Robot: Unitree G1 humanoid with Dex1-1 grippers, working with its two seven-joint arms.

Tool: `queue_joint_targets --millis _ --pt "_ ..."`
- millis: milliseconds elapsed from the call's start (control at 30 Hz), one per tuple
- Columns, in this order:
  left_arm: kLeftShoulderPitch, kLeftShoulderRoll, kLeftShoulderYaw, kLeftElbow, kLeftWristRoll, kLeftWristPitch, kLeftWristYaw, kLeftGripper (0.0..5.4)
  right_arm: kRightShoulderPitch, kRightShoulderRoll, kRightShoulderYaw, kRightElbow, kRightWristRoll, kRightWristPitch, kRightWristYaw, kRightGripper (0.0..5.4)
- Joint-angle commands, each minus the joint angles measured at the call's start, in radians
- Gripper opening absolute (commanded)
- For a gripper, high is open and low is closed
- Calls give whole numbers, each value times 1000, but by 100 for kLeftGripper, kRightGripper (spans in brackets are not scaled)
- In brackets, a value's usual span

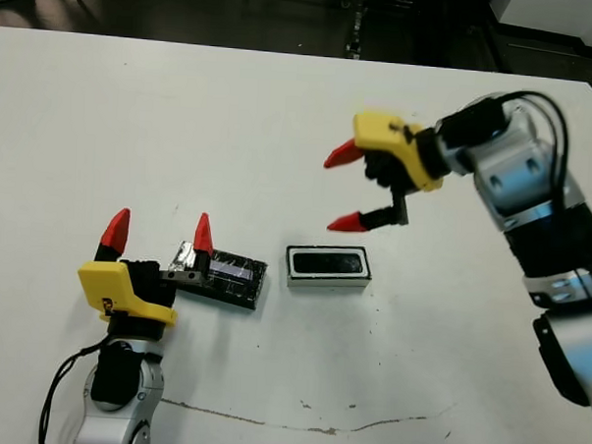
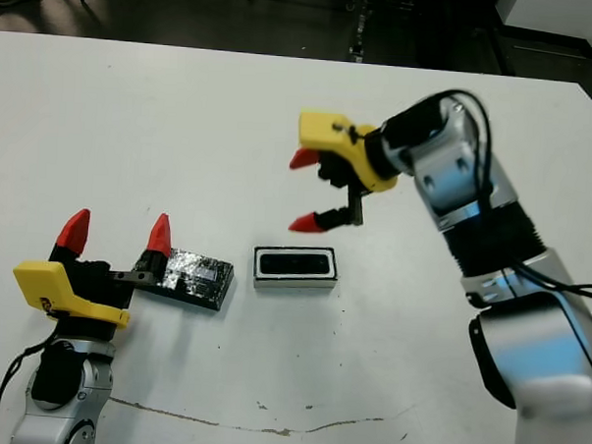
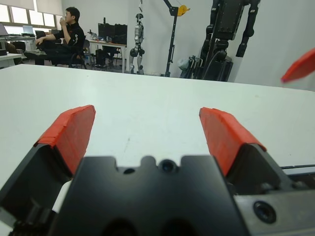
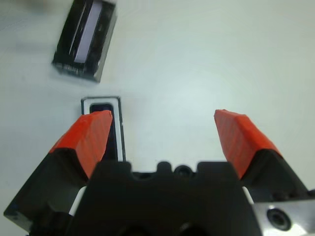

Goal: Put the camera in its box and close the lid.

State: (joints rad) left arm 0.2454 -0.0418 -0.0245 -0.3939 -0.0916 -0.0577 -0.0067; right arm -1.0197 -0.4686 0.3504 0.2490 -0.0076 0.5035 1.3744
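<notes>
Left tool [image 1: 158, 232] low at the worktop's near left, fingers apart, one tip near the lid [image 1: 224, 276], glossy black and lying flat. Just right of it, the box [image 1: 327, 266], with the camera [image 1: 327, 262] apparently lying dark inside. Right tool [image 1: 345, 187] raised above and beyond the box, fingers apart, holding nothing. Next, probably: grasp lid by its edges, lift level, centre over box, lower squarely. White worktop [image 1: 183, 119], scuffed near front; beyond it, a seated person [image 3: 66, 37] and equipment stands.
</notes>
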Motion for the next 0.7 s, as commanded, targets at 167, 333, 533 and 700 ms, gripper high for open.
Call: queue_joint_targets --millis 167,333,533,700 --pt "4 4 3 0 -3 10 -4 540 227 -11 -242 -297 115 218 -284 530" --pt "3 8 7 3 -8 7 -10 540 539 48 -421 -488 178 130 -508 459" --pt "-1 9 12 4 -7 14 -7 540 815 104 -575 -649 295 77 -644 361" --pt "-6 10 16 8 -6 9 -9 540 1007 184 -661 -774 368 47 -790 275"
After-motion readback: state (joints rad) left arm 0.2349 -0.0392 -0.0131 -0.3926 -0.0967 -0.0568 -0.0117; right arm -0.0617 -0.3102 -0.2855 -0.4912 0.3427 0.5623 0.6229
